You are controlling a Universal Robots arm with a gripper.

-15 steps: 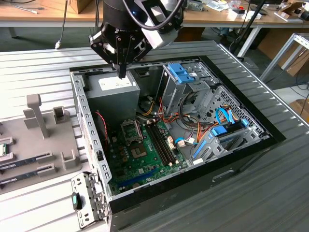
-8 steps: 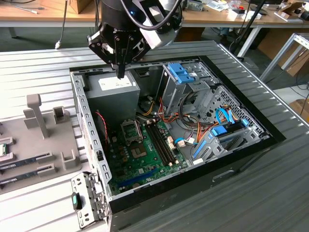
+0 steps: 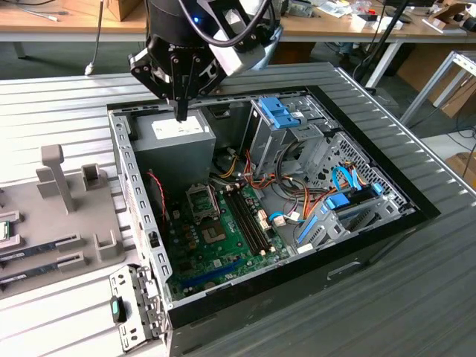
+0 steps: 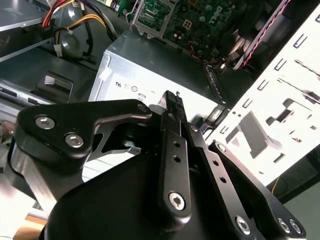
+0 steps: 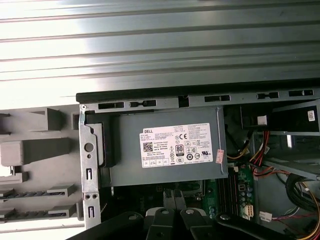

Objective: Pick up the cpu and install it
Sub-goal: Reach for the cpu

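Farthest from my gripper [image 3: 181,113], at the exterior view's left edge, lies a small square with a green rim, half cut off. I take it for the cpu [image 3: 4,231]. It sits on the grey tray [image 3: 74,223], well apart from me. Just beside it the memory sticks [image 3: 44,243] lie in their slots, nearer to me but also out of reach. The tray rests on the ribbed table [image 3: 59,97].

Next comes the open case [image 3: 416,212], whose near wall stands between the tray and my gripper. I hang inside its rim, right above the supply [image 3: 175,141], fingertips pointing down at its labelled top. I cannot tell whether they touch it.

In the second wrist view my gripper [image 4: 172,97] is clenched: the two black fingers lie pressed side by side, and I see nothing pinched between them. The supply [image 4: 165,70] fills the space just past the tips. In the first wrist view the tips of my gripper [image 5: 173,199] also sit close together, under the supply [image 5: 125,150].

Beyond the supply, toward the exterior view's right and lower down, the silver-framed socket [image 3: 202,199] sits on the green board [image 3: 223,238], near my gripper but not under it. Its middle looks dark; I cannot tell what is in it. Farther right, level with my gripper, stands the cage [image 3: 282,115] with blue clips, and orange and blue cables trail below it.
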